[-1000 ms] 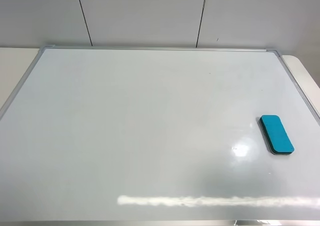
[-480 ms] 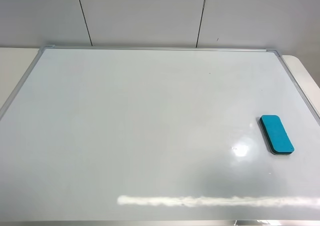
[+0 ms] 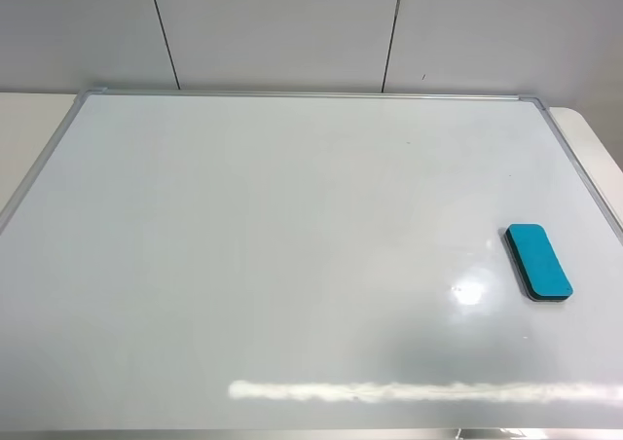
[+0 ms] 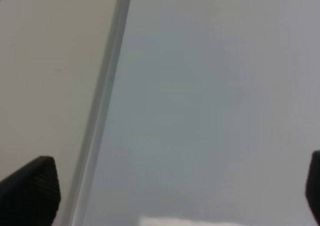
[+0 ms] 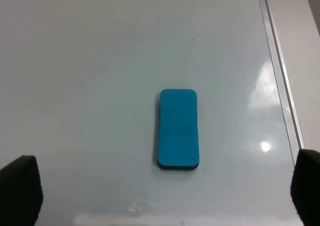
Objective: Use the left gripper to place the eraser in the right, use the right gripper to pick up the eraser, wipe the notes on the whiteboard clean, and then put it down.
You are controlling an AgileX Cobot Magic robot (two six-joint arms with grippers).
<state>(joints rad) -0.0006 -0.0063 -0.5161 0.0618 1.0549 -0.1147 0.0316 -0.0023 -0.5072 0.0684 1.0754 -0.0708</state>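
The teal-blue eraser (image 3: 538, 261) lies flat on the whiteboard (image 3: 292, 245), near its right edge, with nothing touching it. No marker notes show anywhere on the board. Neither arm appears in the exterior view. In the right wrist view the eraser (image 5: 178, 129) lies ahead of my right gripper (image 5: 164, 186), whose black fingertips (image 5: 20, 188) stand wide apart at the picture's corners, open and empty. My left gripper (image 4: 172, 191) is open and empty over the board's left edge, one fingertip (image 4: 30, 193) beside the silver frame (image 4: 105, 111).
The board's silver frame (image 3: 574, 163) runs close to the eraser's right. Beige table (image 3: 29, 128) shows beyond the board at left and right. A grey panelled wall (image 3: 282, 31) stands behind. A bright glare strip (image 3: 419, 391) lies near the front edge.
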